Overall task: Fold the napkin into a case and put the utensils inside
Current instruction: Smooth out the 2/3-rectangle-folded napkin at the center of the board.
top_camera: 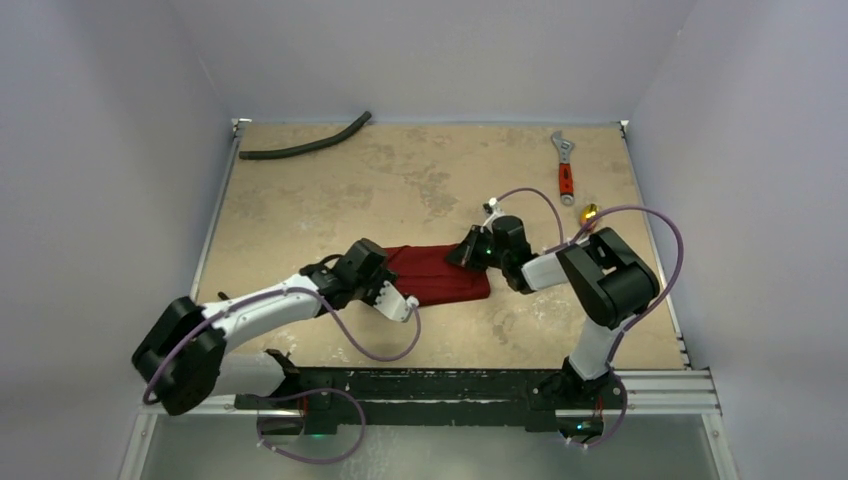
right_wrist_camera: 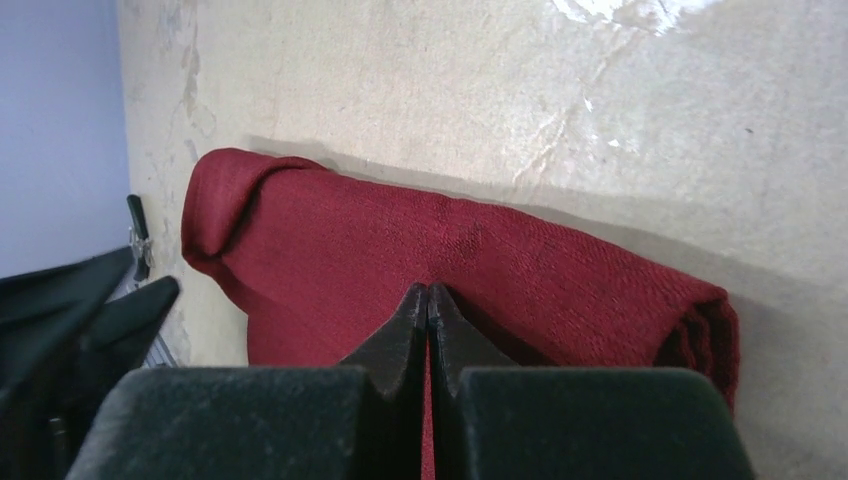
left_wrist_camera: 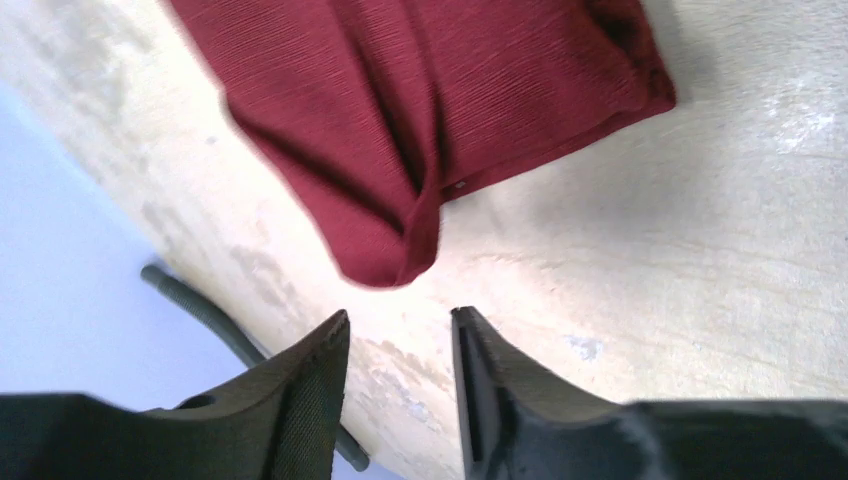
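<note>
Our right gripper (right_wrist_camera: 428, 290) is closed tight, its tips meeting on the top layer of the napkin (right_wrist_camera: 470, 270). We cannot tell whether a pleat is nipped between them. We judge it sits there to pin the folded cloth, a narrow band in the middle of the table (top_camera: 400, 180), so the layers do not slide. Our left gripper (left_wrist_camera: 400, 325) hangs just off the napkin's loose corner, jaws partly apart and empty, placed to tidy that end. A gold glint of the utensils (top_camera: 589, 212) lies well apart, beside the wrench (top_camera: 565, 170).
</note>
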